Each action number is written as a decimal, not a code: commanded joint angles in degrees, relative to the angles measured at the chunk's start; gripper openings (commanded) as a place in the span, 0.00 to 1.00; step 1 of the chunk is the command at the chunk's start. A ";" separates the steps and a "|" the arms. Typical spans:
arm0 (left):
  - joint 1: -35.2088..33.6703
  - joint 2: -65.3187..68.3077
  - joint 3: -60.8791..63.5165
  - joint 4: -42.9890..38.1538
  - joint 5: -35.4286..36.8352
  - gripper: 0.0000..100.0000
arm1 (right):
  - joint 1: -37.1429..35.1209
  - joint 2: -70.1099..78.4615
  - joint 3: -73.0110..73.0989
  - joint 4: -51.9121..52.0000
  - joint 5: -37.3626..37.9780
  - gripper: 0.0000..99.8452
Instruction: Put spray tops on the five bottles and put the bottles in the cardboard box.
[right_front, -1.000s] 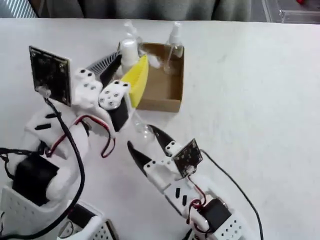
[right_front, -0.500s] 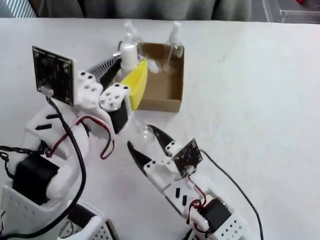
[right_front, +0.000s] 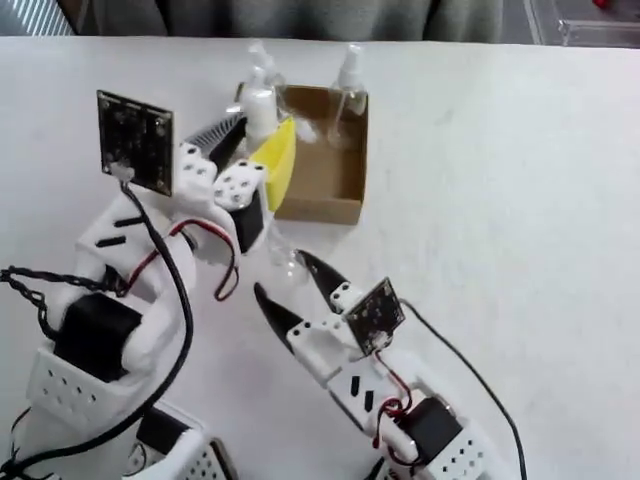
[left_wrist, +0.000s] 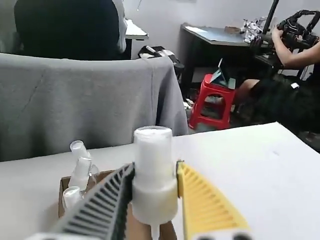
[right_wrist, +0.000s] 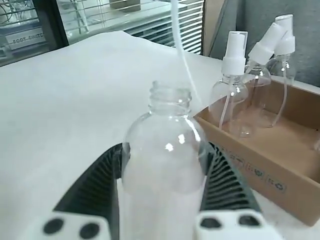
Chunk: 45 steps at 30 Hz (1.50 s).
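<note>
Cardboard box (right_front: 318, 210) near half open, capped bottles (right_front: 349, 92) along far wall (three showing), left hand (right_front: 265, 125) over one side wall

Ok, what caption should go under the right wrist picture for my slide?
Right arm's fingers grip a topless bottle near the cardboard box.

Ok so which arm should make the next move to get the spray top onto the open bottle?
Left, probably. The left gripper is shut on the spray top, whose tube hangs close by the open neck of the bottle. The right gripper holds that bottle upright, so it can just brace it.
</note>
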<state>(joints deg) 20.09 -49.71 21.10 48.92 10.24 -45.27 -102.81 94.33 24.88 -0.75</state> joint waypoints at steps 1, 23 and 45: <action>-0.75 -0.48 -3.34 -0.09 -0.62 0.02 | -0.31 -0.66 -0.88 -0.31 0.70 0.01; 4.62 -0.48 -7.65 7.21 -0.26 0.02 | -0.13 -0.66 -0.88 -0.40 0.70 0.01; 4.70 -10.77 13.01 12.13 -0.18 0.02 | -0.04 -0.66 -0.88 -0.48 0.70 0.01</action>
<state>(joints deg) 24.04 -55.60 30.33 62.55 10.24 -45.63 -102.81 94.33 24.88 -0.66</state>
